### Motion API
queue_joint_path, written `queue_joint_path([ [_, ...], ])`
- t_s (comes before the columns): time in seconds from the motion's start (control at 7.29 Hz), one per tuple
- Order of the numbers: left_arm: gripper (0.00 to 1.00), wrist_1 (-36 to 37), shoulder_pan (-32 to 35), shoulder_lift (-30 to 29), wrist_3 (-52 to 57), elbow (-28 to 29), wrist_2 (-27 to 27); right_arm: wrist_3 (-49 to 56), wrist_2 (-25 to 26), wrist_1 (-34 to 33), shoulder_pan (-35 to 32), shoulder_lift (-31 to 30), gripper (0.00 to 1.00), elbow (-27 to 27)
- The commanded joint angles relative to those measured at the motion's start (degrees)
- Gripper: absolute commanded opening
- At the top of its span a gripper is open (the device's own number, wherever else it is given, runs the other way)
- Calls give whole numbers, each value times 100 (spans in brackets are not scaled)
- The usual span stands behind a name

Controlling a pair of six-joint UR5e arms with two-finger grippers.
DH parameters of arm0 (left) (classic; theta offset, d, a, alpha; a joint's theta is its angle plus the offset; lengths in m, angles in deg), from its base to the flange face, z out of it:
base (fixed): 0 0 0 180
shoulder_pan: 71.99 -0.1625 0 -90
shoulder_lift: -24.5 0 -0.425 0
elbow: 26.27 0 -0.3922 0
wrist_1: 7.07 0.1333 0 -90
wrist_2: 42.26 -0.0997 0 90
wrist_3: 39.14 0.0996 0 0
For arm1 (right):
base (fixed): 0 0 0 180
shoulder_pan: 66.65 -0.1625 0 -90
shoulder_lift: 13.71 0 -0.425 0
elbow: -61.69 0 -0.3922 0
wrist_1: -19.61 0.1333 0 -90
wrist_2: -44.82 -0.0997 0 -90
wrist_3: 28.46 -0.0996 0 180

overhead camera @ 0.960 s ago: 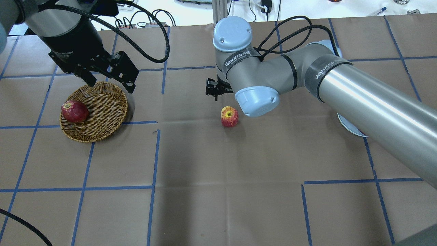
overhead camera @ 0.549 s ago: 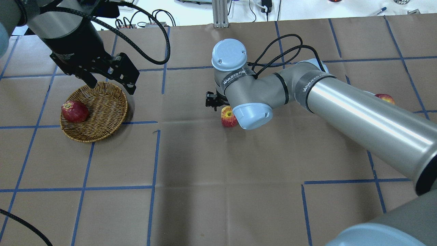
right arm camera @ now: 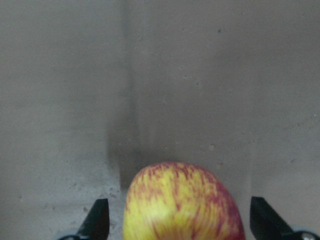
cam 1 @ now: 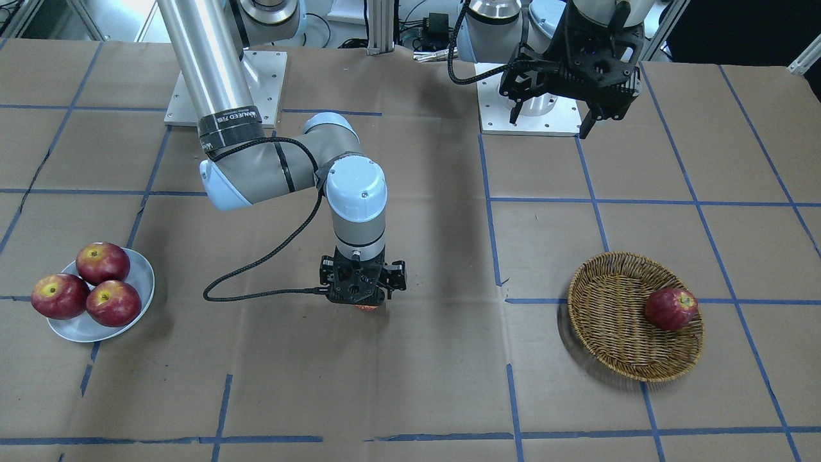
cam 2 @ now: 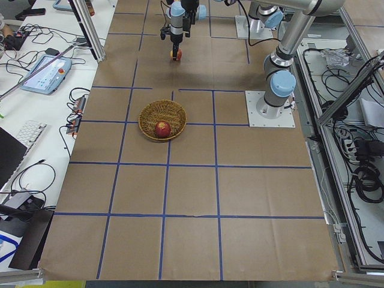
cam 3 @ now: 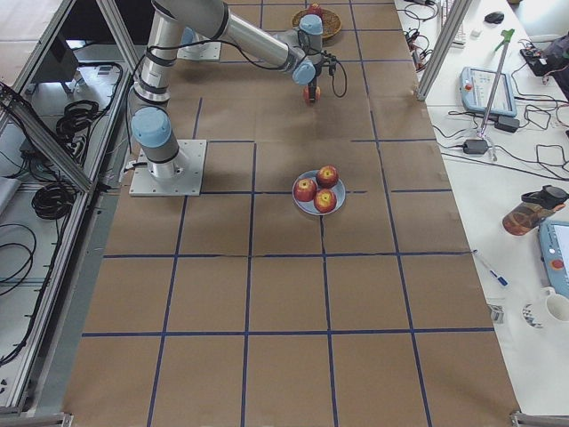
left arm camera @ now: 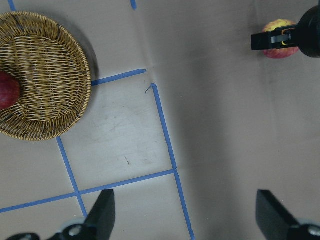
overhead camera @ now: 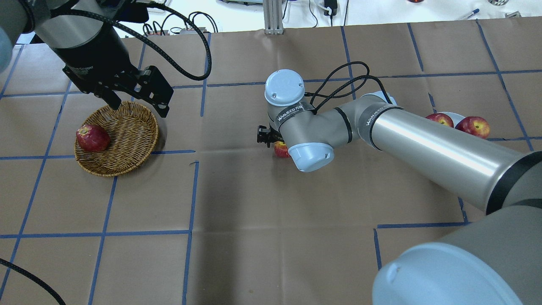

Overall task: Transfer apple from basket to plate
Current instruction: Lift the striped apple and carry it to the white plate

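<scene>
The streaked red-and-yellow apple (right arm camera: 182,205) lies on the brown paper at mid-table, outside the basket; only a sliver of it (overhead camera: 279,149) shows under the right wrist in the overhead view. My right gripper (right arm camera: 180,225) is open and low over it, with one finger on each side. The brown wicker basket (overhead camera: 131,131) at the left holds one dark red apple (overhead camera: 92,137). My left gripper (overhead camera: 139,108) is open and empty high above bare paper, on the robot's side of the basket. The pale plate (cam 1: 144,276) holds three dark red apples.
The right arm's long forearm (overhead camera: 423,148) stretches across the table's right half and covers most of the plate in the overhead view. Blue tape lines grid the brown paper. The arm base plates (cam 1: 526,109) stand at the robot's side of the table.
The right arm has moved toward and down over the streaked apple, which now sits between its fingers and is mostly covered from above. The left arm has barely moved.
</scene>
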Motion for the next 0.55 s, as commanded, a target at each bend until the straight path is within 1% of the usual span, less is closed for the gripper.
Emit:
queue_joint_path([
  [0.0, 99, 4, 0, 0, 0, 0, 0, 6, -17, -166, -1, 113, 78, 9],
  [0.14, 99, 4, 0, 0, 0, 0, 0, 15, -35, -157, -1, 104, 64, -9],
  [0.27, 99, 4, 0, 0, 0, 0, 0, 15, -27, -149, 17, 70, 58, -18],
  [0.41, 99, 4, 0, 0, 0, 0, 0, 23, -18, -105, 69, 0, 58, -44],
])
